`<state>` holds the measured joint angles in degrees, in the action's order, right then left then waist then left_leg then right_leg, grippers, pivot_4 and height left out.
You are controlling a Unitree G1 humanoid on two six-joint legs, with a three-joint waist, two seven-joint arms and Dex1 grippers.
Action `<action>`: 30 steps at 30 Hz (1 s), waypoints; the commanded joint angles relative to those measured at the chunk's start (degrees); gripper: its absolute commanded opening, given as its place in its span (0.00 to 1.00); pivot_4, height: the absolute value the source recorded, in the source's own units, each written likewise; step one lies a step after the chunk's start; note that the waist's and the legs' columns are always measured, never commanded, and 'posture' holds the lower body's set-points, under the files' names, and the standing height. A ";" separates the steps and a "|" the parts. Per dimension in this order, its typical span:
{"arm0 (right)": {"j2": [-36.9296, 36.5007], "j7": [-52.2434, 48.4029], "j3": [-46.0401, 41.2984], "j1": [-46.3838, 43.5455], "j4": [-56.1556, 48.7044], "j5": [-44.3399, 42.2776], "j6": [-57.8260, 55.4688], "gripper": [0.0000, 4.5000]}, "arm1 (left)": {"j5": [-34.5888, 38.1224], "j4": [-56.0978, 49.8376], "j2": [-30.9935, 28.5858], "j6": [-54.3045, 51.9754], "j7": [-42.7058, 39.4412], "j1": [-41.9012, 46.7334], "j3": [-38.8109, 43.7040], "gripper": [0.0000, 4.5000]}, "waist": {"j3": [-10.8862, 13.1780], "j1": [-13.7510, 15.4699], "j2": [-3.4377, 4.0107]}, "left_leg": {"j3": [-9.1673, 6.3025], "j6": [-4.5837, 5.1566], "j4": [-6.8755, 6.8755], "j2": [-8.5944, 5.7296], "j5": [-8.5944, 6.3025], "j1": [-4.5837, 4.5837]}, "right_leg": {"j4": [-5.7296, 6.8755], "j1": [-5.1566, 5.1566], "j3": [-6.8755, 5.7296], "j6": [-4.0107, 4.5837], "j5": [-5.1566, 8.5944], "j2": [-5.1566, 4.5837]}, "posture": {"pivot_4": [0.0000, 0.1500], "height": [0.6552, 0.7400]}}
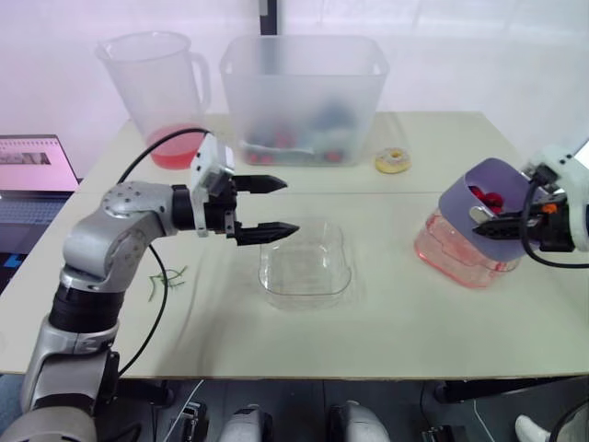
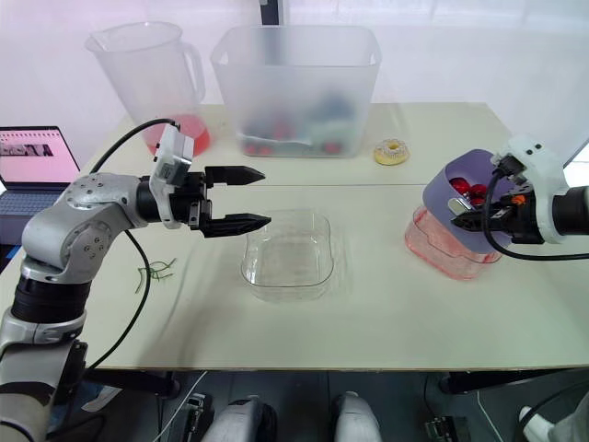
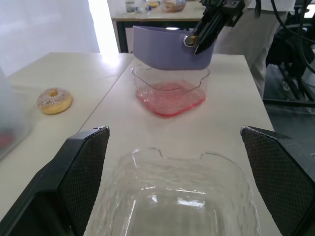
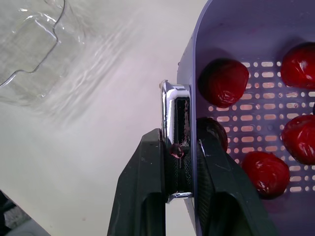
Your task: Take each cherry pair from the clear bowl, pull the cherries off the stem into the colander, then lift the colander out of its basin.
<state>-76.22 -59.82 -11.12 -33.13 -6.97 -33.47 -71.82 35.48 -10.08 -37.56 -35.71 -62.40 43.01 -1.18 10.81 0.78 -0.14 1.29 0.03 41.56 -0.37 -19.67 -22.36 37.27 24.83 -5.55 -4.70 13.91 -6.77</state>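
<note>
The clear bowl (image 1: 306, 262) stands empty at mid table. Just above its left rim my left gripper (image 1: 291, 206) hovers open, holding nothing; its fingers (image 3: 81, 162) frame the bowl (image 3: 172, 196) in the left wrist view. At the right, my right gripper (image 1: 479, 218) is shut on the rim of the purple colander (image 1: 502, 189), pinching a metal clip (image 4: 175, 142) on its wall. The colander hangs tilted just above the pink-tinted basin (image 1: 460, 250). Several red cherries (image 4: 223, 82) lie inside it. Green stems (image 1: 166, 279) lie on the table under my left arm.
Along the back stand a pitcher (image 1: 161, 87) with red liquid and a frosted bin (image 1: 304, 97) holding assorted items. A sprinkled donut (image 1: 393, 160) lies behind the colander's side. A laptop (image 1: 32, 166) sits off the table's left edge.
</note>
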 commanded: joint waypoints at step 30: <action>-2.71 -1.36 -0.95 0.09 1.14 -1.54 3.51 0.05 | 0.54 -1.60 -1.25 -0.17 -0.19 0.08 2.26 1.00 | 0.00 0.00 0.00 | -0.01 0.00 0.00 0.00 0.00 -0.01 | 0.00 0.00 -0.01 0.00 0.00 0.00 | 1.00 0.39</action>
<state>-77.40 -61.12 -9.89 -32.38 -5.39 -35.08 -69.36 35.03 -9.85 -38.14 -35.97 -62.49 42.94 -0.84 10.80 0.78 -0.15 1.28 0.03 41.56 -0.37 -19.67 -22.37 37.28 24.83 -5.56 -4.70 13.91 -6.76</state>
